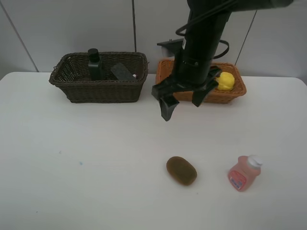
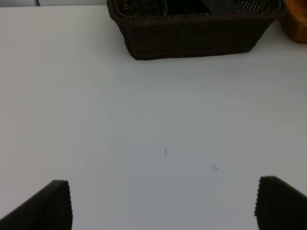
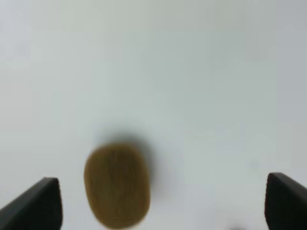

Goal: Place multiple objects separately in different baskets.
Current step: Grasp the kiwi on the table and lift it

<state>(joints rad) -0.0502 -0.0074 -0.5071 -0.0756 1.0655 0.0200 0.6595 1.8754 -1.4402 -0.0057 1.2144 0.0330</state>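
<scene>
A brown kiwi [image 1: 181,170] lies on the white table, front middle, and shows blurred in the right wrist view [image 3: 116,184]. A pink white-capped bottle [image 1: 243,174] lies to its right. My right gripper [image 1: 184,104] hangs open and empty above the table, in front of the orange-tan basket [image 1: 233,94], which holds a yellow lemon [image 1: 225,81]. The dark brown basket [image 1: 100,88] at the back left holds the dark green pump bottle [image 1: 95,64] and a dark flat item [image 1: 123,72]. My left gripper [image 2: 163,203] is open and empty over bare table. The avocados and marker are hidden.
The white table [image 1: 72,158] spreads wide in front of both baskets. The right arm [image 1: 204,33] comes down from above and covers part of the orange-tan basket. A grey wall stands behind the table.
</scene>
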